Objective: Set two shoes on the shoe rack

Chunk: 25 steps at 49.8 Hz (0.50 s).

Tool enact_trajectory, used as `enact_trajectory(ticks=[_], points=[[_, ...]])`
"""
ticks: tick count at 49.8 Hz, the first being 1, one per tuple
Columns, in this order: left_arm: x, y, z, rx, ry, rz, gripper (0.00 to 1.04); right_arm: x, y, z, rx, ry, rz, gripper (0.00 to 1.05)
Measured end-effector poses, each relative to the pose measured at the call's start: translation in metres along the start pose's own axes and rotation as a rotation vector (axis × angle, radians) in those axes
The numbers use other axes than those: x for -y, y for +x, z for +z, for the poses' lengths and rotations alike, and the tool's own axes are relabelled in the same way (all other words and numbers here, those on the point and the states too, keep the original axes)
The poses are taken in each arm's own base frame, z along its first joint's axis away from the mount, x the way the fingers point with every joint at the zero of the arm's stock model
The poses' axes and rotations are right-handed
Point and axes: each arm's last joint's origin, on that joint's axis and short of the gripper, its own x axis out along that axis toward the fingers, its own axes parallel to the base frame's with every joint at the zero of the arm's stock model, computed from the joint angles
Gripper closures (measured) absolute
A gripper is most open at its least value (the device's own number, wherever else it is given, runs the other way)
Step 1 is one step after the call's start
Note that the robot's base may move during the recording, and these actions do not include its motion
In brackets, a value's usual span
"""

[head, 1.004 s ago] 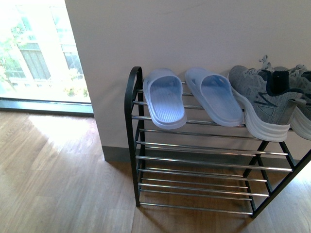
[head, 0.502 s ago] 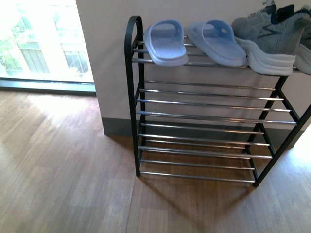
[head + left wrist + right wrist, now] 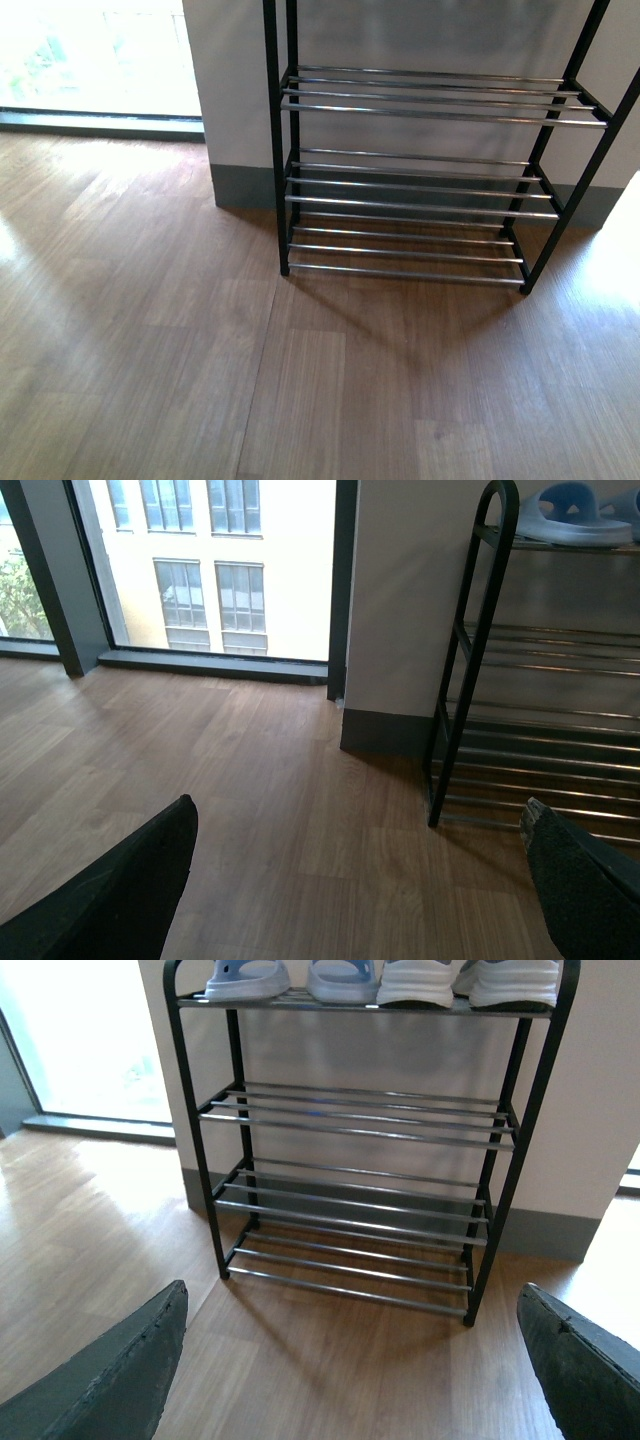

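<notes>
I see both sneakers [image 3: 470, 980] and the pale blue slides [image 3: 290, 978] on the top tier of the shoe rack [image 3: 365, 1130], at my twelve o'clock. The left gripper [image 3: 350, 880] and right gripper [image 3: 350, 1360] both hang spread wide, empty, above the wooden floor [image 3: 200, 380].

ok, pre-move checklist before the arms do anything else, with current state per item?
1. Both sneakers on the top tier of the shoe rack: ok, right wrist view.
2. Pale blue slides beside them on the same tier: ok.
3. Left gripper open and holding nothing: ok.
4. Right gripper open and holding nothing: ok.
5. Lower tiers free of shoes: ok.
6. Floor in front of the rack free of shoes: ok in all views.
</notes>
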Motion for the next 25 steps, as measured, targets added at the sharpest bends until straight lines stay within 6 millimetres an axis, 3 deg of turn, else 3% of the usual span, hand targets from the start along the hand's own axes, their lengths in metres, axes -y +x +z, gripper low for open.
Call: enact_trajectory(ticks=[25], points=[[0.0, 0.0, 0.0, 0.0, 0.0, 0.0, 0.09, 0.0, 0.0, 0.0, 0.0, 0.0, 0.0, 0.09]])
